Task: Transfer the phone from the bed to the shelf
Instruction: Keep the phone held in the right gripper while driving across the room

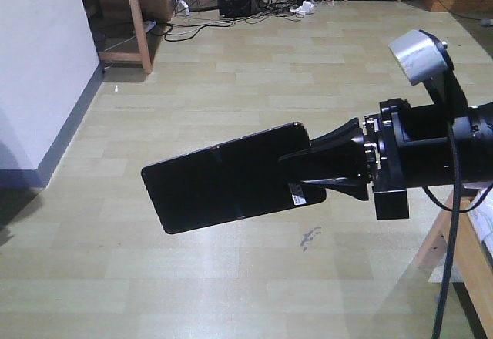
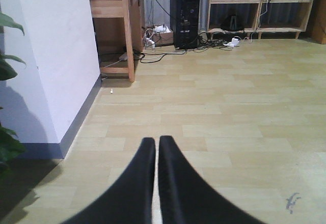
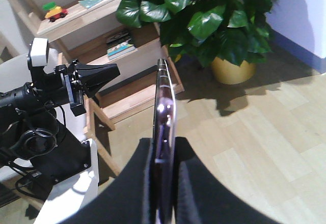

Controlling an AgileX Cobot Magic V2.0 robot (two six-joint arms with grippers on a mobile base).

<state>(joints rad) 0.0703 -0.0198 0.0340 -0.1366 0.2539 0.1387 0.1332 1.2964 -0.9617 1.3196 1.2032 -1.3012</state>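
Black fingers [image 3: 140,183] of the right hand [image 3: 164,145] clamp one end of the phone [image 3: 166,102], held in mid-air over the floor [image 3: 265,132], with the bed partly in view. Pickup looks done; setting it on the shelf [image 3: 76,16] remains. Left hand [image 2: 157,145] points forward, pinched together, empty.

Phone [image 1: 223,177]: frame-right end hidden between jaws.
Sticker [image 1: 296,195]: print too small to read.
Shelf [image 3: 76,11]: cut off, upper left.

Glossy black phone [image 1: 223,177] — pinkish metallic edge — clamped in right tool [image 1: 312,171]; airborne.
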